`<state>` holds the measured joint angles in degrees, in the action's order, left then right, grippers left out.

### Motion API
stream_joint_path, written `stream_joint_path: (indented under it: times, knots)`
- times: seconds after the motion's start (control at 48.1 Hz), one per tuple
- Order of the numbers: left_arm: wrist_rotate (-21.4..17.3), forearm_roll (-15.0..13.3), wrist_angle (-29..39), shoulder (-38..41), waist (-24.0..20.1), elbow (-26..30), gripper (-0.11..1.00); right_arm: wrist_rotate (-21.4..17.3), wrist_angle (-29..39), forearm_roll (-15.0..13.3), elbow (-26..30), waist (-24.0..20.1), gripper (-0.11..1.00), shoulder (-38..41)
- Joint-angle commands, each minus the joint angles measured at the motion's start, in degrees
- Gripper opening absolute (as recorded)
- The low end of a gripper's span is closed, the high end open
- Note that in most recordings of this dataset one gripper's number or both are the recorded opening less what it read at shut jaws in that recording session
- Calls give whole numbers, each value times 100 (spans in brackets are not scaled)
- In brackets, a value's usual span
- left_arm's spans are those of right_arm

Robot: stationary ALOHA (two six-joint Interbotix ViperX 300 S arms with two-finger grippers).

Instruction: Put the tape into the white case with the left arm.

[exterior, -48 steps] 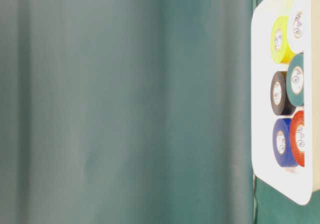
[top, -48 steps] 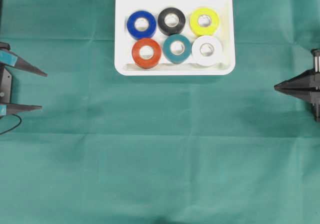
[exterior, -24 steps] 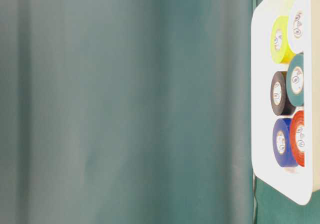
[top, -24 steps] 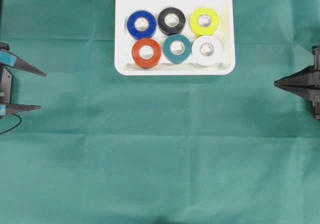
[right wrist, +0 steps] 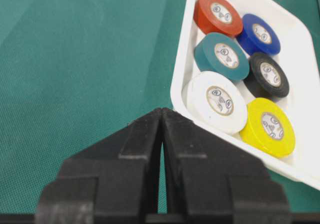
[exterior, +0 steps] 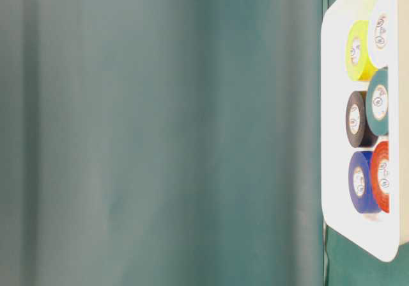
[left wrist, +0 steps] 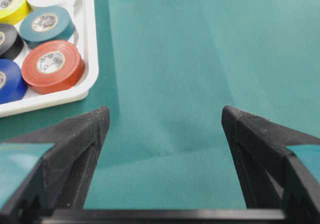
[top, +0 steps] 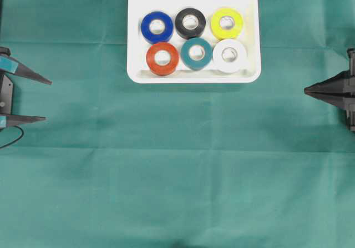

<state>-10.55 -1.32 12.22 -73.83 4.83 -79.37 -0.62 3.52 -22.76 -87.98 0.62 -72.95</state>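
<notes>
- A white case (top: 193, 76) sits at the far middle of a green cloth (top: 177, 176), seen from above.
- Six tape rolls lie flat inside it in two rows: blue (top: 157, 27), black (top: 190, 23) and yellow (top: 226, 23) on the far side, red (top: 162, 59), teal (top: 196, 54) and white (top: 229, 55) on the near side.
- No roll shows loose on the cloth, so the task looks finished, or at its last step.
- The left gripper (top: 49, 100) waits at the left edge, well apart from the case, its two fingers spread wide with nothing between them.
- The right gripper (top: 305, 94) waits at the right edge, fingers pressed together, empty.
- If anything remains, it is likely only for the left arm to keep clear; no grasp seems called for.
- Open cloth fills the whole near half and both sides of the case.
- The case's raised rim is the only edge to mind.
</notes>
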Motion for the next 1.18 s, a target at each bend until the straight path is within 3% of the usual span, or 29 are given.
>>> stream_joint_path:
  times: [0.0, 1.163]
  knots:
    - [0, -9, -53, 44, -18, 62, 91, -9, -53, -9, 167, 0, -9, 70]
    - [0, -9, -132, 44, -18, -70, 91, -9, -53, -9, 185, 9, -9, 70]
